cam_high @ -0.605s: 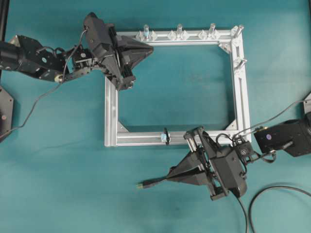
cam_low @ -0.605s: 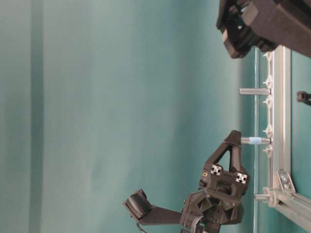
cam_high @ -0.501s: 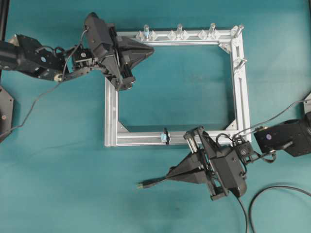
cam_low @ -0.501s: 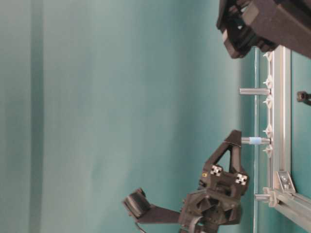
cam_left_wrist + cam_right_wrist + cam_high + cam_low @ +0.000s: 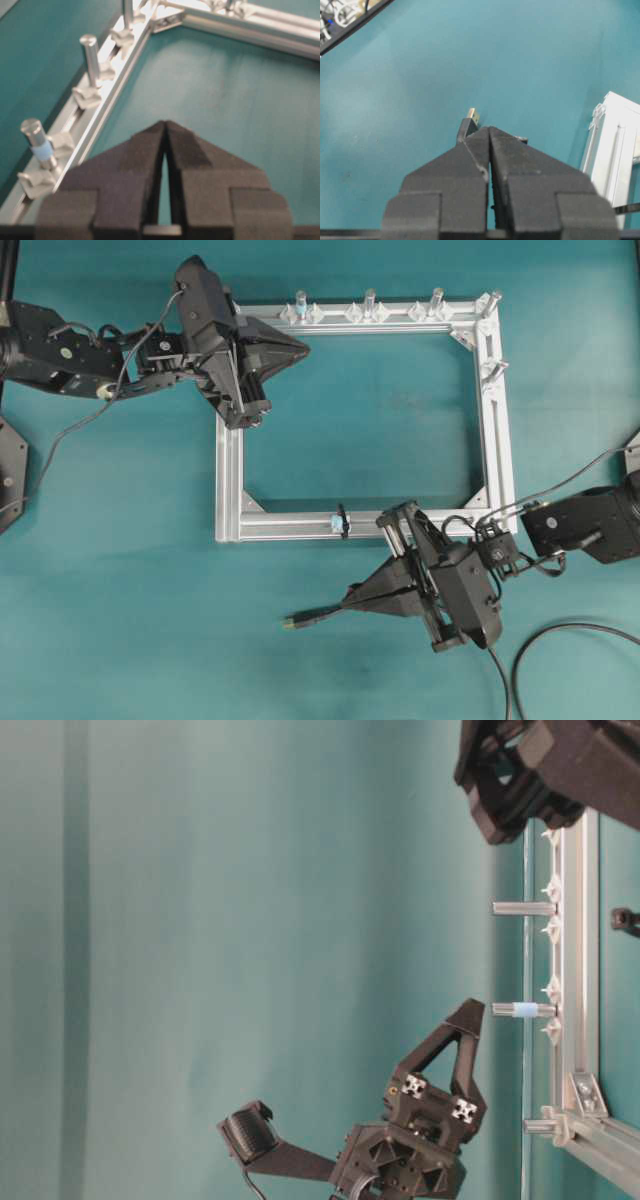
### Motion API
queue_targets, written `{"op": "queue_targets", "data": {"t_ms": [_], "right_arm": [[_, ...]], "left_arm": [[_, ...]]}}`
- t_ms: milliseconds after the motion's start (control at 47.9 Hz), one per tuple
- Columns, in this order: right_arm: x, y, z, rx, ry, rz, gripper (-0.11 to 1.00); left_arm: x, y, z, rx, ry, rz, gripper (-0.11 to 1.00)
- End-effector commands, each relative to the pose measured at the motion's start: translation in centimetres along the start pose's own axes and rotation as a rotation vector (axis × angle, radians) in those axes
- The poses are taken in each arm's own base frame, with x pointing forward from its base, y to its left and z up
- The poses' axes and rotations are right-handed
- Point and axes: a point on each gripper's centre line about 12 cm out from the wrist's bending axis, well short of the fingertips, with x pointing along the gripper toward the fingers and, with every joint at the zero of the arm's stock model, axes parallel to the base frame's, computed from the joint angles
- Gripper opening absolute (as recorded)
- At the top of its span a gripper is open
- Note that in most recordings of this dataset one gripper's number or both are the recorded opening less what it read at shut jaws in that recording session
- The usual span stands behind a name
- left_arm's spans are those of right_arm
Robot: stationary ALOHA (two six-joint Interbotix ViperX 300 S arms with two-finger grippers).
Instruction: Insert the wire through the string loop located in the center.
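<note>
Right now, as I read my feeds:
Right tool (image 5: 350, 600): I see its black foam-padded jaws pressed together around the long thin black round cable, the wire (image 5: 318, 615), held just behind the plug; it sits below the frame's bottom bar, over the teal tabletop (image 5: 130, 620).
Wire tip: the small rectangular black plug with its yellowish metal end (image 5: 289, 622) sticks out past the jaw tips toward the left of the overhead view; in the right wrist view the plug (image 5: 471, 120) pokes up just beyond the closed tips.
Wire tail: the rest of the cable curls away at the lower right of the overhead view (image 5: 560, 635).
Left tool (image 5: 303, 348): jaws closed tip to tip on nothing, hovering over the frame's upper left corner; my left wrist view shows bare teal surface ahead of its tips (image 5: 165, 125), with frame bars and pegs around it.
String loop: tiny black loop of thin string (image 5: 342, 521) wrapped on the bottom bar, beside a pale blue mark, up and to the right of the plug, apart from it.
Frame: square silver aluminium bar frame (image 5: 497, 430) lying flat on the tabletop.
Obstacles: upright silver pegs along the top bar (image 5: 369, 302) and right bar (image 5: 492, 368), one with a blue band (image 5: 39, 145); all well apart from the loop.
Path: I see open tabletop between plug and loop.
</note>
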Motion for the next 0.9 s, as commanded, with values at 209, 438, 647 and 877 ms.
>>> {"op": "queue_targets", "data": {"t_ms": [209, 438, 647, 877], "right_arm": [[0.56, -0.18, 0.77, -0.005, 0.033, -0.003, 0.00], [0.61, -0.17, 0.86, -0.009, 0.031, -0.002, 0.00], [0.62, -0.12, 0.87, -0.007, 0.031, -0.001, 0.00], [0.63, 0.06, 0.88, -0.006, 0.031, 0.003, 0.31]], "left_arm": [[-0.47, -0.13, 1.19, -0.009, -0.037, -0.005, 0.00], [-0.67, -0.20, 1.42, -0.009, -0.040, -0.007, 0.00], [-0.76, -0.14, 1.21, -0.009, -0.017, -0.006, 0.00], [-0.82, -0.21, 1.40, -0.009, -0.021, -0.008, 0.00]]}}
